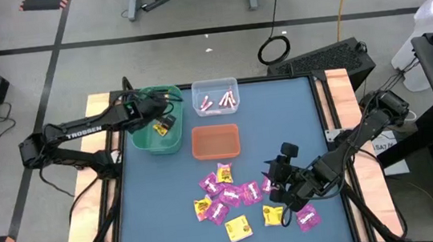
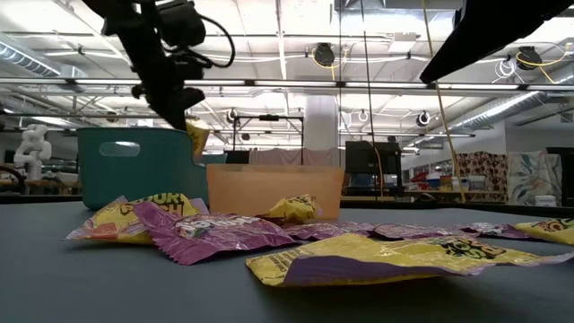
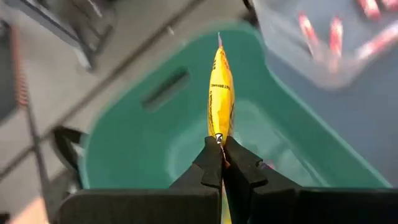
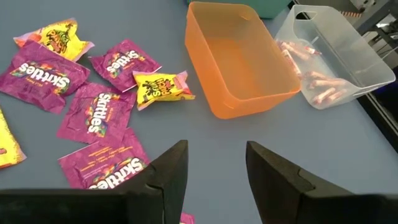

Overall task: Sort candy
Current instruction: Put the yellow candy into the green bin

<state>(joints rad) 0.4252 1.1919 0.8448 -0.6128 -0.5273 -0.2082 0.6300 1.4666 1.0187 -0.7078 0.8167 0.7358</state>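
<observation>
From above, the left gripper [image 1: 165,125] hangs over the green bin [image 1: 148,142], pinching a yellow packet [image 1: 160,128]. The clear bin [image 1: 214,86] already holds a few pink sticks [image 1: 218,101]; the orange bin [image 1: 215,141] looks empty. A pile of candy [image 1: 228,196] waits near the table's front edge, so most sorting seems left.

At table height, the yellow packet [image 2: 196,136] dangles just above the green bin's rim [image 2: 134,132].

The left wrist camera shows the fingers [image 3: 211,163] pressed together on the packet's edge, bin floor below.

The right wrist camera shows the right gripper [image 4: 214,163] spread and empty, near purple packets [image 4: 96,115].
</observation>
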